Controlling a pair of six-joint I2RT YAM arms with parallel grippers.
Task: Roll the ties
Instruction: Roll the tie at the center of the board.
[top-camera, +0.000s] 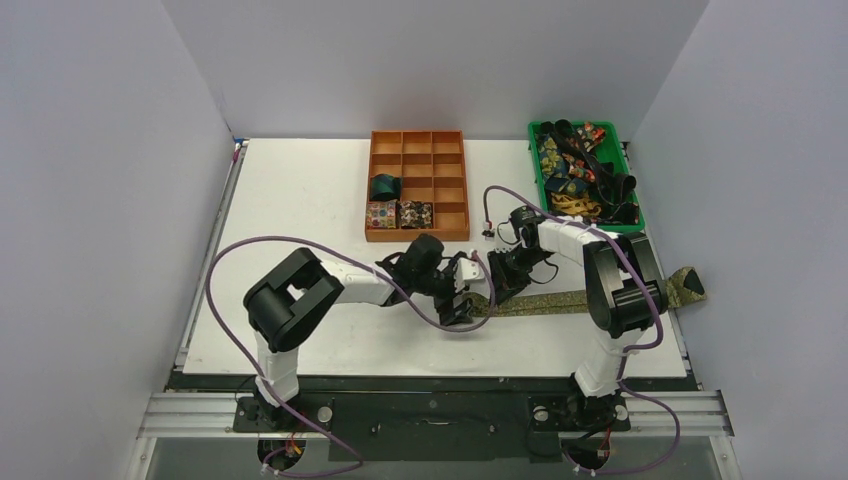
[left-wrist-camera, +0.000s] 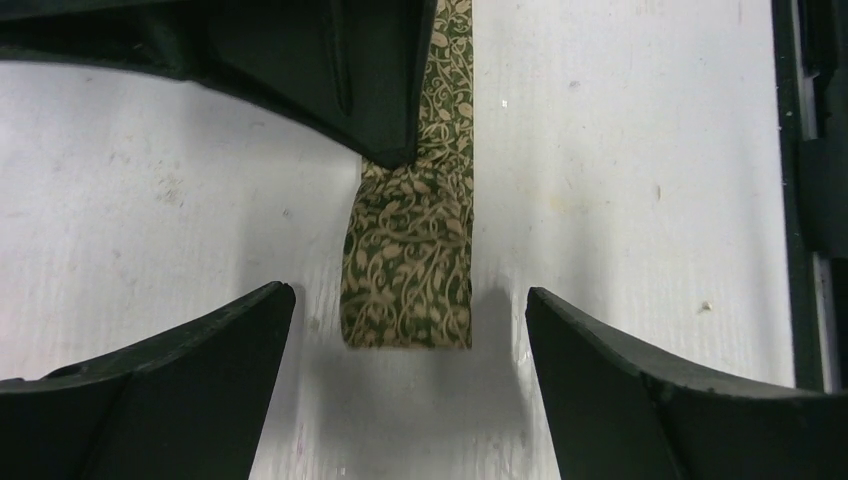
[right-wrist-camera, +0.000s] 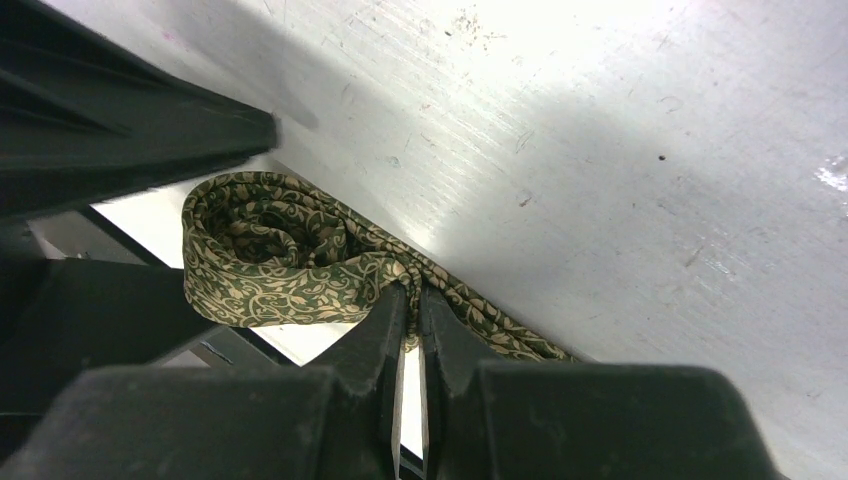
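Progress, from the top view: three rolls sit in the orange tray (top-camera: 418, 237) at centre, a dark teal coil (top-camera: 384, 186), a floral coil (top-camera: 381, 214) and a dark flecked coil (top-camera: 416, 214). I judge those done. The green bin (top-camera: 538, 165) at upper right holds a tangle of loose ties (top-camera: 585, 175), not yet rolled. The olive-gold tie (top-camera: 560, 300) lies across the table (top-camera: 300, 200) right of centre, its far end past the right edge. In the left wrist view, my left claw (left-wrist-camera: 410, 292) stands wide apart and grips nothing, with the started coil (left-wrist-camera: 408, 265) lying between its fingers. In the right wrist view, my right claw (right-wrist-camera: 410, 300) is pinched together on the strip just beside that coil. The coil shows only a few turns, so most of this tie is left to roll.
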